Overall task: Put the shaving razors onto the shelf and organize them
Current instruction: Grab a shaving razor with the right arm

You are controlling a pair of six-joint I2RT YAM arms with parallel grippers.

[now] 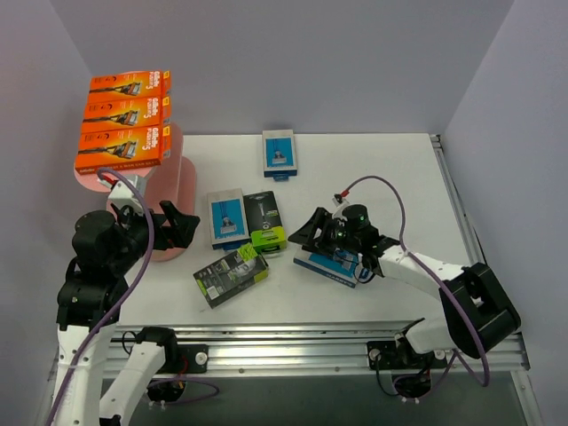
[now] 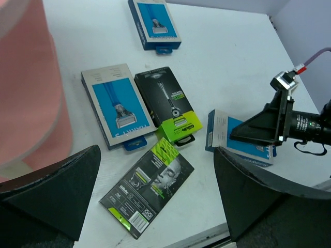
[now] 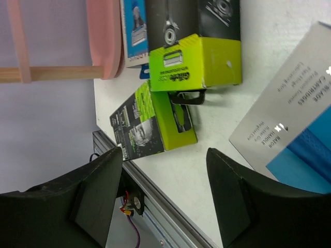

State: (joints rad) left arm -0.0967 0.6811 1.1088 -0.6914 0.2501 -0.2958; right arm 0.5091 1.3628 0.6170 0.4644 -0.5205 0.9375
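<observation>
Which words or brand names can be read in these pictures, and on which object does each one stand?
"RAZOR HANDLE": grey panel of the blue-and-grey pack, right wrist view.
"CARTRIDGES": same panel.
"Gillette": lime end of the black pack showing a razor.
"Gillette": also on the orange packs on the shelf, top external view.

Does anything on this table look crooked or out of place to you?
One black-and-lime razor pack lies crooked near the front edge of the table, seemingly back side up, while its twin and the blue-and-grey pack beside that lie straight and face up. Nothing looks spilled or damaged.
</observation>
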